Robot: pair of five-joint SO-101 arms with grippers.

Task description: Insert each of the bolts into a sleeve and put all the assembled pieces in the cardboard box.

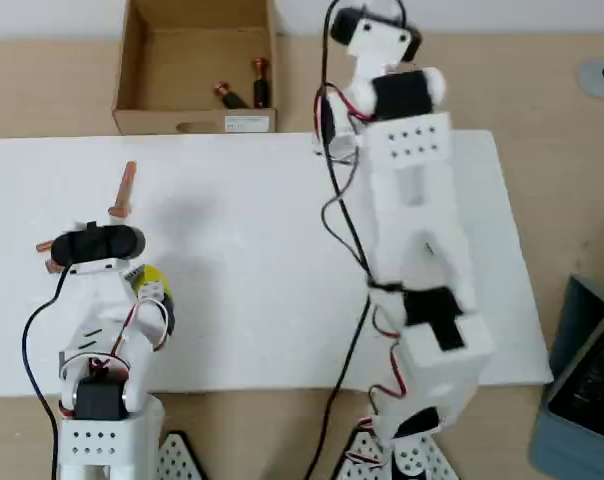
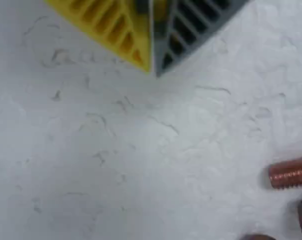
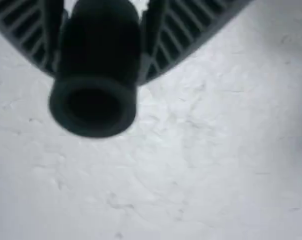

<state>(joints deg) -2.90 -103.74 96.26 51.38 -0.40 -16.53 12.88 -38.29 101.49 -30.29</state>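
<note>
My right gripper (image 3: 101, 75) is shut on a black sleeve (image 3: 93, 95), held just above the white mat (image 3: 216, 165) with its open end towards the camera. My left gripper (image 2: 152, 67), with one yellow and one grey finger, is shut on nothing and points down at the mat. The end of a copper bolt (image 2: 290, 173) lies close by. In the high view a copper bolt (image 1: 125, 190) lies on the mat ahead of the left arm (image 1: 102, 245), with more copper pieces (image 1: 50, 255) beside it. The cardboard box (image 1: 132, 110) holds two assembled pieces (image 1: 229, 95) (image 1: 261, 82).
The right arm (image 1: 412, 150) stretches across the mat's right half up to near the box's corner, trailing black cables (image 1: 342, 230). A dark grey bin (image 1: 587, 380) stands at the right edge. The mat's middle is bare.
</note>
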